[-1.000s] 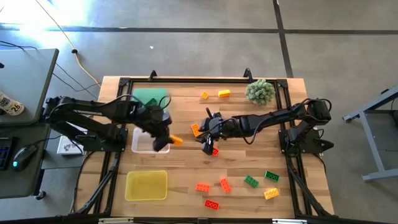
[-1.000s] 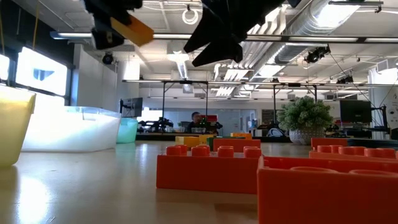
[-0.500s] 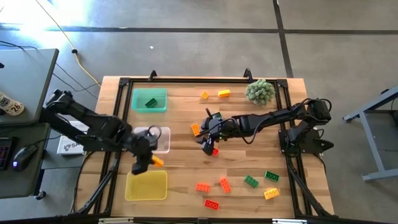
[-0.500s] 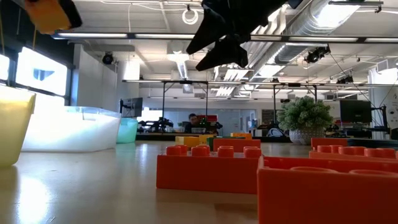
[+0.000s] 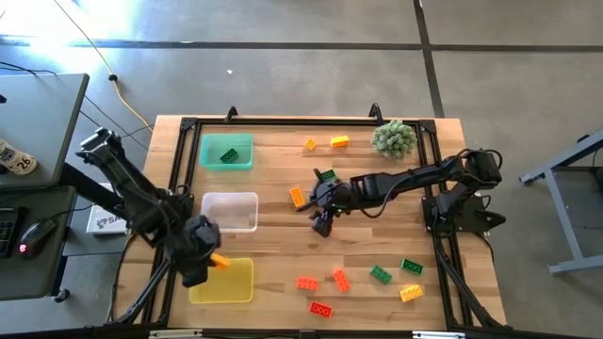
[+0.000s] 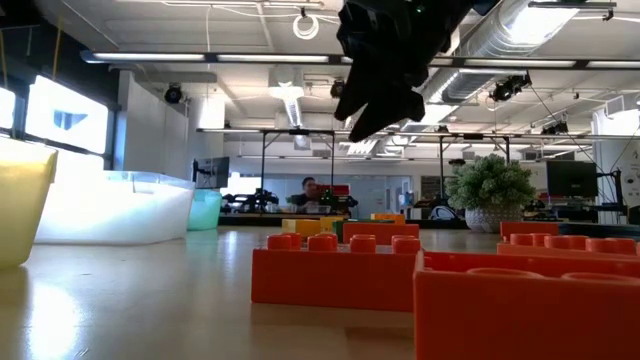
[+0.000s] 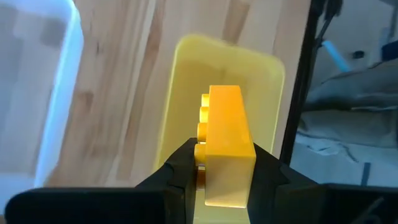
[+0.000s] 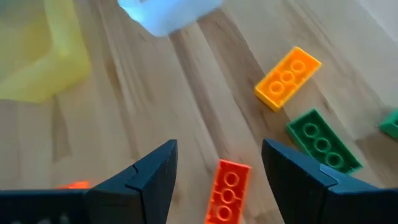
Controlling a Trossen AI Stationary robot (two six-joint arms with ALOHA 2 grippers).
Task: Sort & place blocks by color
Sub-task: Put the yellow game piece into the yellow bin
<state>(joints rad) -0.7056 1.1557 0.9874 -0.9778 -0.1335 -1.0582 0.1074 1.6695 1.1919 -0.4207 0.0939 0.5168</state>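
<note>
The left gripper [image 7: 224, 171] clamped an orange-yellow block [image 7: 227, 146] above the yellow tray [image 5: 223, 282]. The right gripper [image 8: 217, 171] (fingers spread, empty) hung over a red block [image 8: 227, 190].

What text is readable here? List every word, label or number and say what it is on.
White tag on the side desk: dark digits, too small to read for sure.
White card beside the table's left edge: print too small to read.
Held orange block: no print shows.
Elsewhere: nothing legible.

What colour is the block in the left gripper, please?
Orange-yellow; the block shows best in the left wrist view.
</note>
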